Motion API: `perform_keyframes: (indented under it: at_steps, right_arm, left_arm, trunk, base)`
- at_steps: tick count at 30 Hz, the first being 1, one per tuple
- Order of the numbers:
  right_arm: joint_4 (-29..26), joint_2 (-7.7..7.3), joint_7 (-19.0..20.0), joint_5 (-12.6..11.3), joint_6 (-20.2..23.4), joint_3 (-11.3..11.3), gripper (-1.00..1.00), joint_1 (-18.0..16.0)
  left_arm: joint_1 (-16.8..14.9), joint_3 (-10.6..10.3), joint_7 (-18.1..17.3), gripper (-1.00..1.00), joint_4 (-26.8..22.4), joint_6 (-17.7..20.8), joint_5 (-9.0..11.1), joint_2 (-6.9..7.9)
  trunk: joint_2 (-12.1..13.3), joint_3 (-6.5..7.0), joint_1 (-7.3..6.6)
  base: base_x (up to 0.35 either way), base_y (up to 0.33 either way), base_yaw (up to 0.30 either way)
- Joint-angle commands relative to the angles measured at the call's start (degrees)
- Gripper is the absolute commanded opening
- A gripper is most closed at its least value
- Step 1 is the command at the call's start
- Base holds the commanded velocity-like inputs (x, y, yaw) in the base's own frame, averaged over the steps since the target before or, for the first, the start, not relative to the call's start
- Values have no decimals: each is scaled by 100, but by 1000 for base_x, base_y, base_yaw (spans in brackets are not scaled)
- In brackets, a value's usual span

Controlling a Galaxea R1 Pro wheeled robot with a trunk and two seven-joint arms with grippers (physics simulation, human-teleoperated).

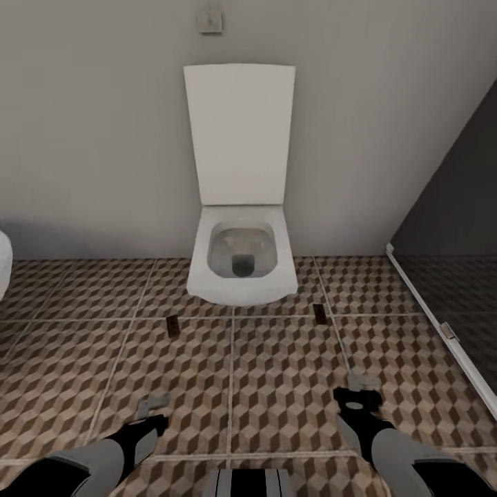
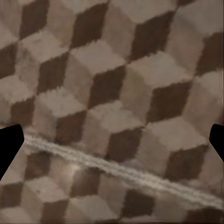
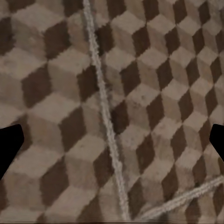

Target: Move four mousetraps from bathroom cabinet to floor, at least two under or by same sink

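**2 mousetraps on the tiles, none yet by a sink**

We face the white toilet with both arms low over the bathroom floor. 2 mousetraps lie on the patterned tiles, 1 off each front corner of the bowl: the left mousetrap ahead of the left gripper, the right mousetrap ahead of the right gripper. Each board's long axis runs away from us toward the wall. Each trap sits well apart from the fingers on its own side, slightly inward of them, so each arm is the nearer for its own trap. Both wrist views show bare tile between widely spread dark fingertips, so we judge both grippers open and empty. We judge these traps would need carrying to the sink.
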Motion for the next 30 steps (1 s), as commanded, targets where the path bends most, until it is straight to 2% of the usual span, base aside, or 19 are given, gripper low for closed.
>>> perform_keyframes:
  at_steps: [1,7,19,23,30]
  right_arm:
    - [15,2,-18,38,-77,13,100,49]
    - [51,13,16,236,-315,13,100,349]
    - [61,12,461,654,-436,13,100,957]
    - [67,4,653,826,-492,13,100,1087]
    - [275,1,753,923,-512,13,100,1148]
  left_arm:
    - [41,-50,-54,100,18,-82,48,2]
    - [344,-50,-273,100,31,-332,50,34]
    - [660,-50,-341,100,35,-401,50,20]
    - [736,-50,-354,100,35,-401,51,13]
    - [892,-50,-359,100,35,-402,51,6]
  trunk:
    - [0,19,-3]
    - [8,152,-19]
    - [24,418,-50]
    - [29,507,-60]
    - [39,662,-78]
  base:
    - [0,0,0]
    - [0,0,0]
    - [0,0,0]
    - [0,0,0]
    - [0,0,0]
